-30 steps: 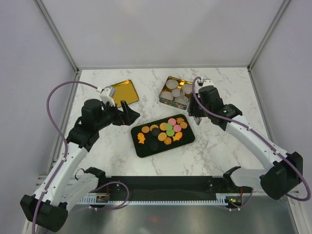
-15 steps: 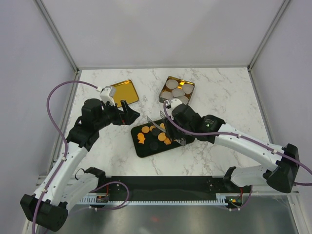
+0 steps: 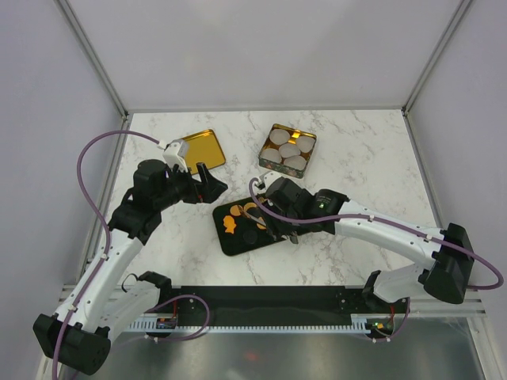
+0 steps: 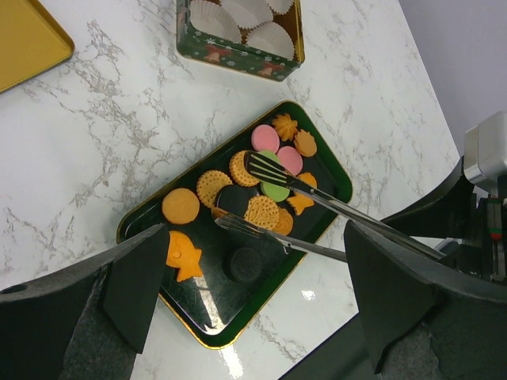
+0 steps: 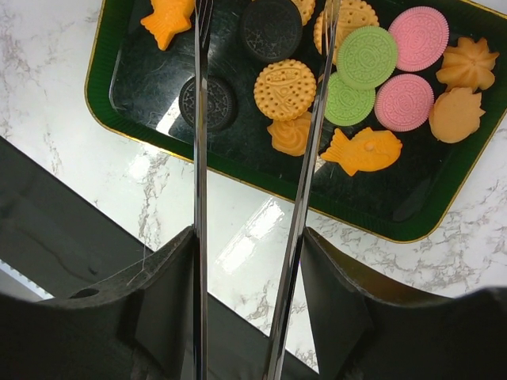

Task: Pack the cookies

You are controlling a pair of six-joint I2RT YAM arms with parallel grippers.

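Note:
The cookies (image 5: pixel 285 89) lie on a dark green tray (image 5: pixel 119 119): orange rounds, fish shapes (image 5: pixel 363 150), pink (image 5: pixel 417 38), green (image 5: pixel 367 57) and dark ones (image 5: pixel 207 103). My right gripper (image 5: pixel 249 245) is shut on metal tongs (image 5: pixel 200 158), whose two arms reach out over the tray. In the left wrist view the tongs' tips (image 4: pixel 257 166) stand apart above the middle cookies (image 4: pixel 261 212), with no cookie between them. My left gripper (image 4: pixel 253 237) hangs open above the bare table just off the tray's back-left corner, holding nothing.
A green tin (image 3: pixel 287 148) with pale paper liners (image 4: pixel 271 38) stands behind the tray. Its gold lid (image 3: pixel 198 150) lies at the back left, just behind my left gripper (image 3: pixel 207 184). The right arm (image 3: pixel 380 229) stretches across the table's right front.
My right arm has swung left from beside the tin to over the tray, bringing the tongs above the cookies. The left arm has not moved.

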